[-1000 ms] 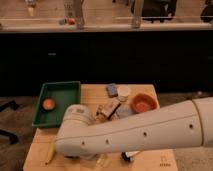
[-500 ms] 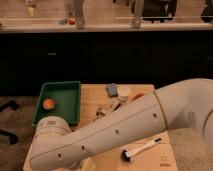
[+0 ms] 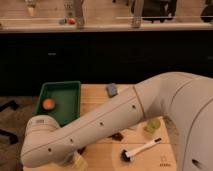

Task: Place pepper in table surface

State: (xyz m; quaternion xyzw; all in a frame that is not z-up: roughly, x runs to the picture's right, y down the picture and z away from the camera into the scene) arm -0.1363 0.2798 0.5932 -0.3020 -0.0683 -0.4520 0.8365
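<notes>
- The big white arm lies low over the table and hides most of it. If it swings sideways, I think it could bump things off.
- The light green cup stands right at the arm's edge. I cannot tell if they touch. A small push could tip it over.
- The brush with the white handle lies just below the arm, near the front edge of the table. A sweep of the arm could knock it to the floor.
- I cannot see the pepper anywhere. It may be hidden under the arm. If it is down on the wood, the arm could shove it or squash it when it pulls away.
- The green tray sits close by on the left with an orange round thing in it. The pepper belongs on the bare wood, so a drop too far left would put it in the wrong place.
- The gripper is only just in sight. A finger of it shows past the bend, below the arm near the bottom edge of the view. Its jaws are spread wide, but I cannot tell if anything is between them.
- The arm comes in from the right side, very fat there, and slants down to the left across the table.
- It bends at a round joint at the bottom left, in front of the tray's corner.
- A small grey thing at the back of the table lies just behind the arm.
</notes>
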